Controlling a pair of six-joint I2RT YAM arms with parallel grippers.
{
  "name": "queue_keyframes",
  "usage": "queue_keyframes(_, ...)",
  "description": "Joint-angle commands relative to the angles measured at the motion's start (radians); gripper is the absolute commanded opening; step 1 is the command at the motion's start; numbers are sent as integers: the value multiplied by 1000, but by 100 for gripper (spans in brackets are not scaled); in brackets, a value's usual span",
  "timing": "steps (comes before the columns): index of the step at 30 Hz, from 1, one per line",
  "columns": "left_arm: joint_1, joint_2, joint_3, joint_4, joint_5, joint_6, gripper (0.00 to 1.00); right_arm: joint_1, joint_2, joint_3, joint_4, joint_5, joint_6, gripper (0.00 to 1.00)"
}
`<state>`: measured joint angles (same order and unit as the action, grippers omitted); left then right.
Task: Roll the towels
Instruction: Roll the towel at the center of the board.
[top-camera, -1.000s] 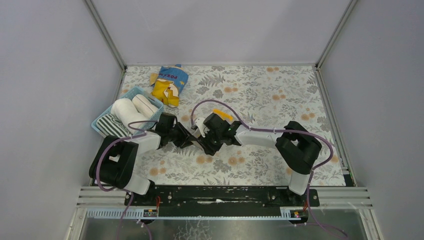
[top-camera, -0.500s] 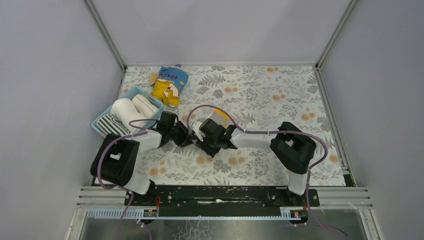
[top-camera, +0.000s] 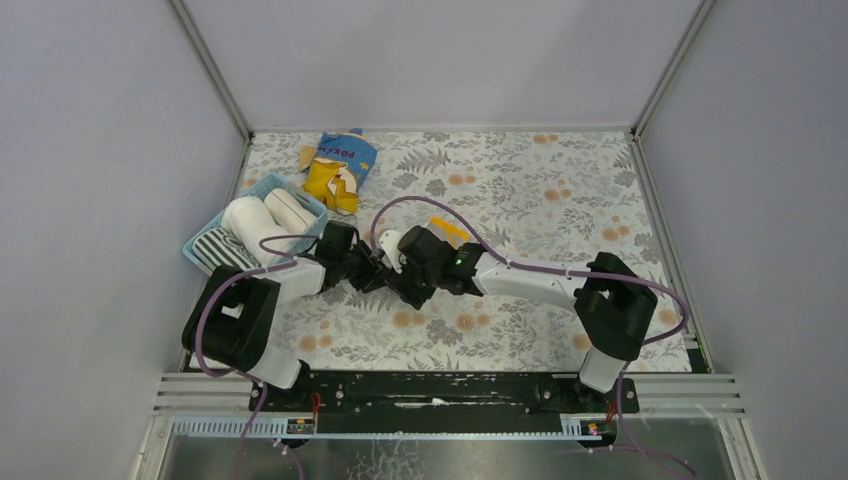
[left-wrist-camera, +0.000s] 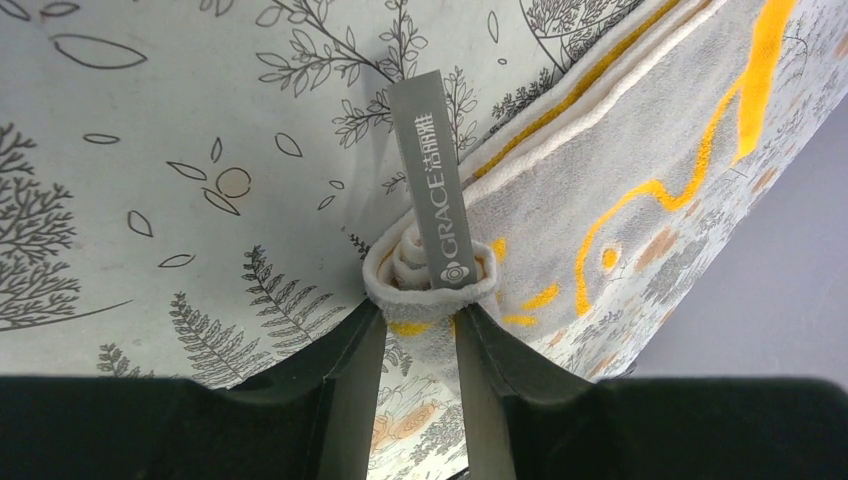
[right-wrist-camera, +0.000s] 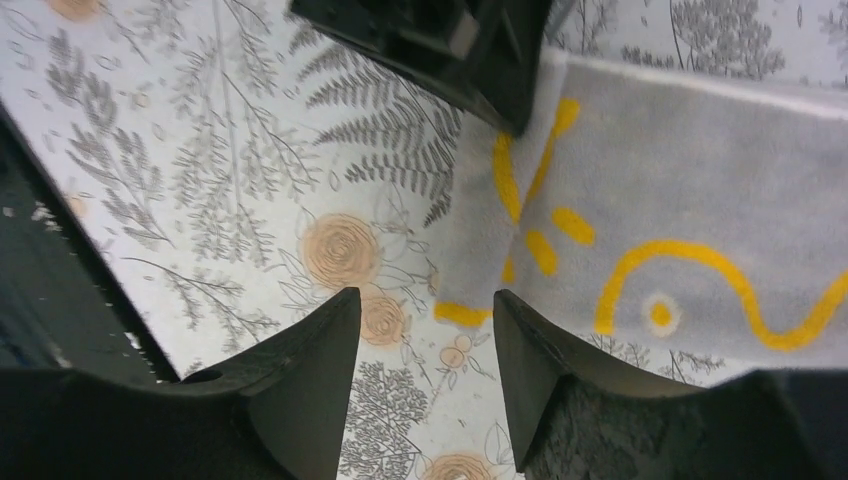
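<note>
My left gripper (left-wrist-camera: 420, 312) pinched rolled end of beige towel (left-wrist-camera: 620, 190); my right gripper (right-wrist-camera: 425, 298) hung open by the corner of that end.

Wide open across the table (top-camera: 560, 190) to the right and far side, but tight at centre-left, with the left gripper (left-wrist-camera: 420, 320) and right gripper (right-wrist-camera: 425, 310) nose to nose over the beige towel (left-wrist-camera: 620, 170), and blocked beyond by the basket (top-camera: 272, 183) of rolled towels (top-camera: 248, 220) and the snack bag (top-camera: 340, 165).
</note>
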<state>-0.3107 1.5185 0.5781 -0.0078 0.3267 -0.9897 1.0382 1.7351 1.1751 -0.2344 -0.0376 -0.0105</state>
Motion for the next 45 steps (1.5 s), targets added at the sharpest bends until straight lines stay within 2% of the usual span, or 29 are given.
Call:
queue_keyframes(1, -13, 59, -32, -144, -146, 56, 33, 5, -21, 50, 20, -112, 27, 58)
queue_keyframes(8, -14, 59, -31, -147, -149, 58, 33, 5, 51, 49, 39, -100, 37, 56)
queue_keyframes(19, -16, 56, -27, -158, -156, 61, 33, 5, 95, 41, 16, 41, 16, 56)
queue_keyframes(32, -17, 54, -20, -167, -162, 61, 33, 11, 152, 19, 17, 30, -5, 53)
queue_keyframes(42, -15, 51, -28, -175, -172, 58, 33, 39, 225, -15, -27, 250, -17, 53)
queue_keyframes(45, -12, 55, -33, -171, -172, 54, 33, 43, 229, -24, -40, 289, -15, 50)
